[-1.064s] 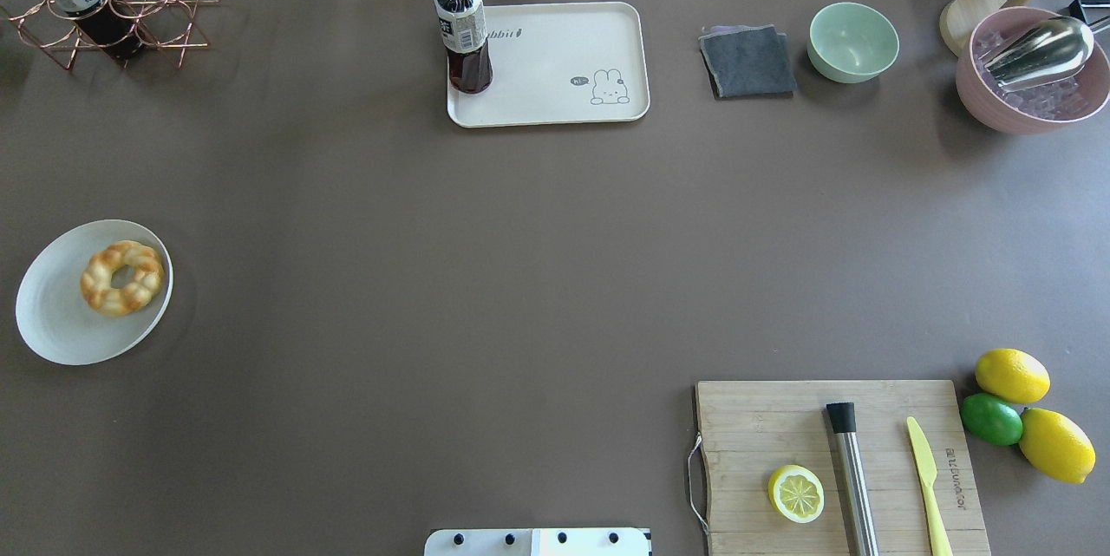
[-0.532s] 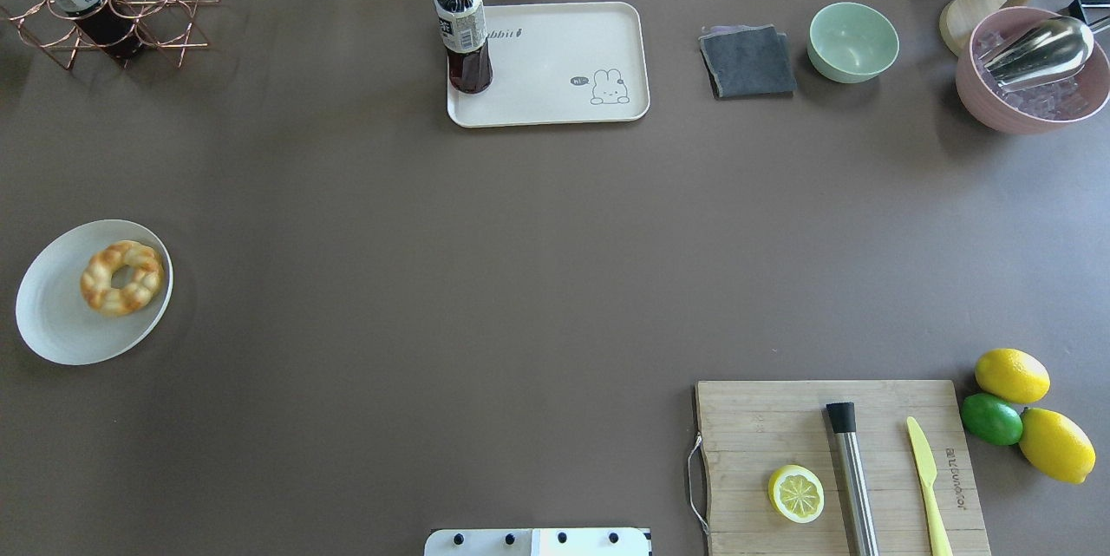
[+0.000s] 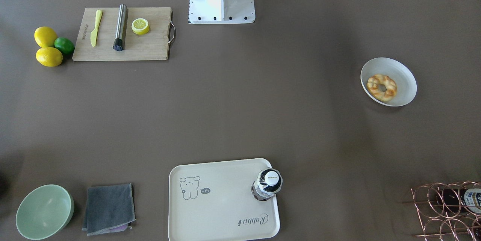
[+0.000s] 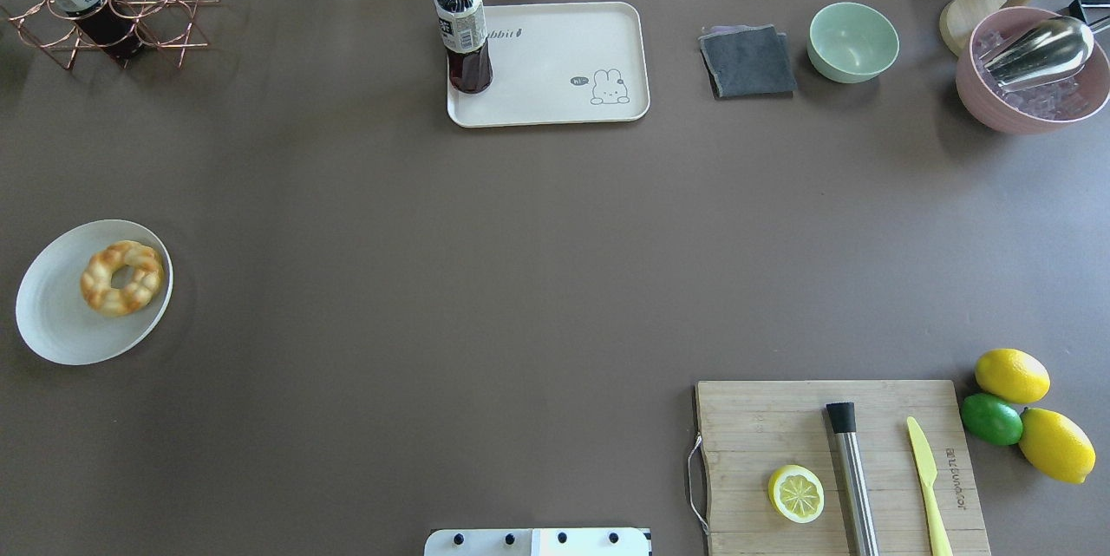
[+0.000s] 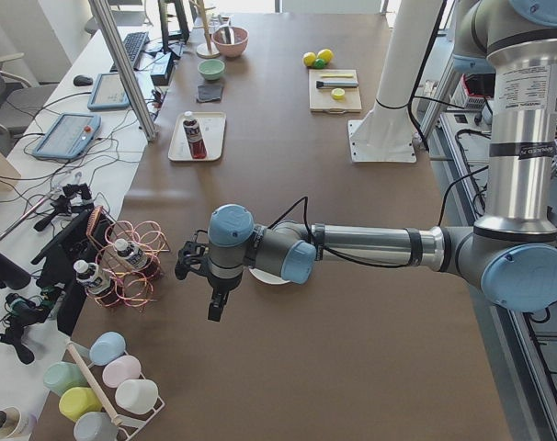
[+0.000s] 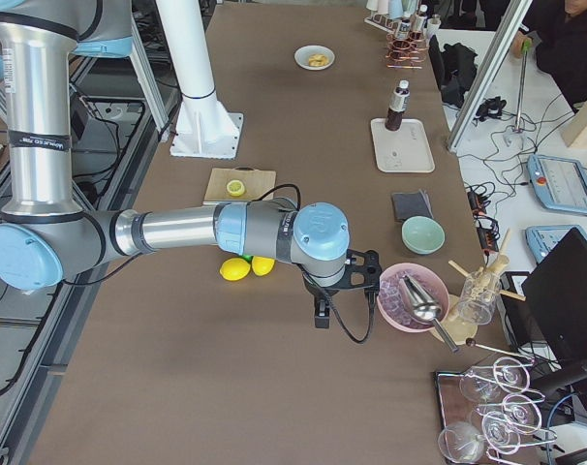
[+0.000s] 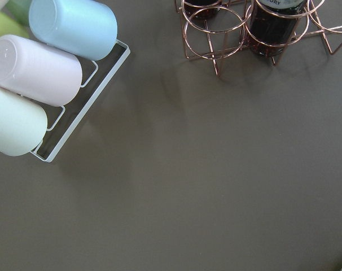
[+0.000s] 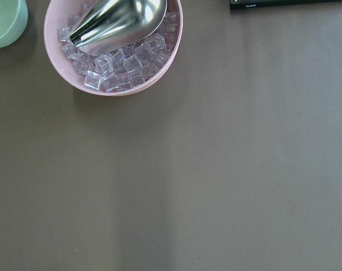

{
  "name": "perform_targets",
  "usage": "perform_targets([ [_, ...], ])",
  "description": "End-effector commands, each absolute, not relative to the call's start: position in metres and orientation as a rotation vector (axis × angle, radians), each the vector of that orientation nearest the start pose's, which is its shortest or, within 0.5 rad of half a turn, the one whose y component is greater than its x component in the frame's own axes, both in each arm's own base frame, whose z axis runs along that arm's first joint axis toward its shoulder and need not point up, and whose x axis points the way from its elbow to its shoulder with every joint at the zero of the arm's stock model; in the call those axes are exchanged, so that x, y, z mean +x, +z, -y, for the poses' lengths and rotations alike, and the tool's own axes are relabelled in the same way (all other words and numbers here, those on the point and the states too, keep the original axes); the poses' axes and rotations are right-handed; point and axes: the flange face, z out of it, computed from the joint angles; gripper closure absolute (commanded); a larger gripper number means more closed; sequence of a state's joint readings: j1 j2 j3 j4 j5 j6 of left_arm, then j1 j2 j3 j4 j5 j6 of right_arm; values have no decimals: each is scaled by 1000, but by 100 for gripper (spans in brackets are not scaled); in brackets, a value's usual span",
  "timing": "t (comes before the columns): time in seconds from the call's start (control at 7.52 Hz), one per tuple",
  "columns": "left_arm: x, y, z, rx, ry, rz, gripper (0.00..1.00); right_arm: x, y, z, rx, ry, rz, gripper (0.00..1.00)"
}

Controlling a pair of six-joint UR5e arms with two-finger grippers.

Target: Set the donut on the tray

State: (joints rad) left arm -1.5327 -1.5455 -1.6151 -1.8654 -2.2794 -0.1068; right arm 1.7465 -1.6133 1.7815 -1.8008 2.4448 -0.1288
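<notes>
Donut lies flat in a shallow white plate on the robot's left side of the brown table, toward the plate's inner edge, with its centre hole facing up. The tray sits at the far edge of the table near the middle, well apart from the plate, and nothing touches the donut. A dark drink bottle stands upright on the tray's left end, and the rabbit drawing is at the opposite near corner. In the left side view the left gripper hangs pointing down over bare table, near the plate and near the copper wire rack. Its wrist camera looks down on brown table, with the rack's rings at the top and pastel cups lying in a white wire holder. Whether the gripper's fingers are spread or pressed together cannot be told. In the right side view the right gripper also points down, just beside the pink bowl of ice cubes that holds a metal scoop. Its fingers likewise cannot be judged. A wooden cutting board with a lemon half lies at the near right.
</notes>
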Motion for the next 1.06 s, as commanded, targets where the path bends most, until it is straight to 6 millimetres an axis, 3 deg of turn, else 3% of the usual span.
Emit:
perform_targets([
  [0.0, -47, 622, 498, 215, 93, -755, 2, 137, 590, 447, 80, 69, 872, 0],
  [0.93, -45, 628, 483, 204, 107, -817, 2, 138, 592, 447, 77, 68, 871, 0],
])
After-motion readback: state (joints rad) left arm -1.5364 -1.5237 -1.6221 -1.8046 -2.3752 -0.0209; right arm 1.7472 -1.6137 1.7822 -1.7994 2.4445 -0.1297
